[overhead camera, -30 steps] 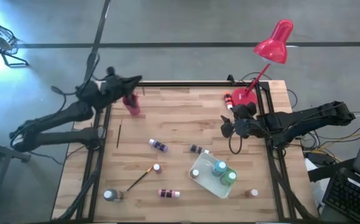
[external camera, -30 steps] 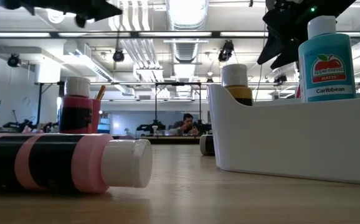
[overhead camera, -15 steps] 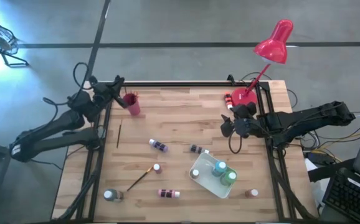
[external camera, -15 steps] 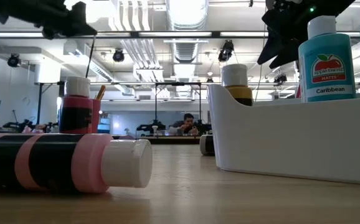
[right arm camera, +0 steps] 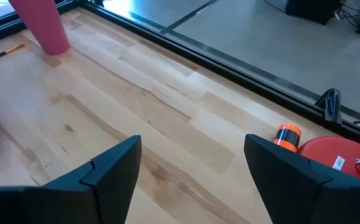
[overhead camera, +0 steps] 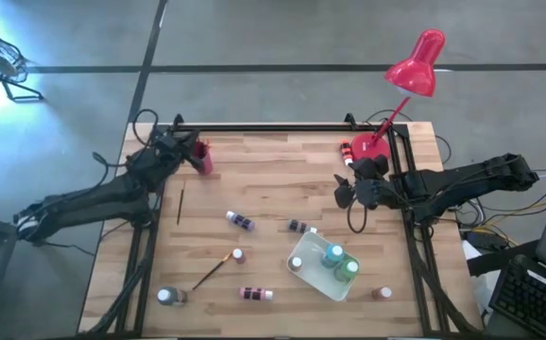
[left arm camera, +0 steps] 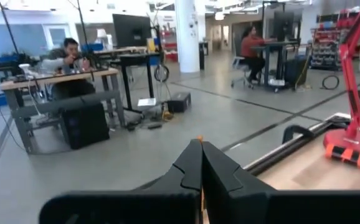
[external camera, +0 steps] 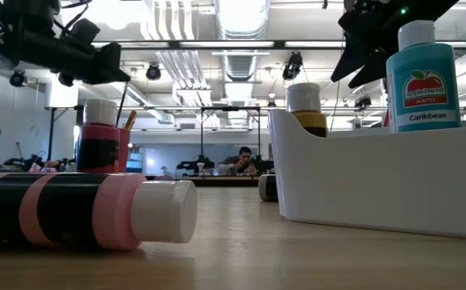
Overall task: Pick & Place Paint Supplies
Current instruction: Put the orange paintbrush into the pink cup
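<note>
The paint bottles still scattered on the table (overhead camera: 282,161), among them a purple one (overhead camera: 241,221) near the middle and a pink one (overhead camera: 255,294) by the front edge, are judged light, rigid and prone to rolling, best pinched across the body, while the thin paintbrush (overhead camera: 213,270) should be taken mid-handle; teal, green and yellow bottles already stand in the white bin (overhead camera: 303,265). Since the earlier frames, the left gripper (overhead camera: 192,148), jaws pressed shut, has been drawn back and then brought close beside the pink cup (overhead camera: 204,158) at the far left corner. The right gripper (overhead camera: 346,194), jaws spread and empty, has stayed put near the red lamp (overhead camera: 415,66).

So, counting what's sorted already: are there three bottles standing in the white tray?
Yes, the high view shows three bottles in the white tray.
</note>
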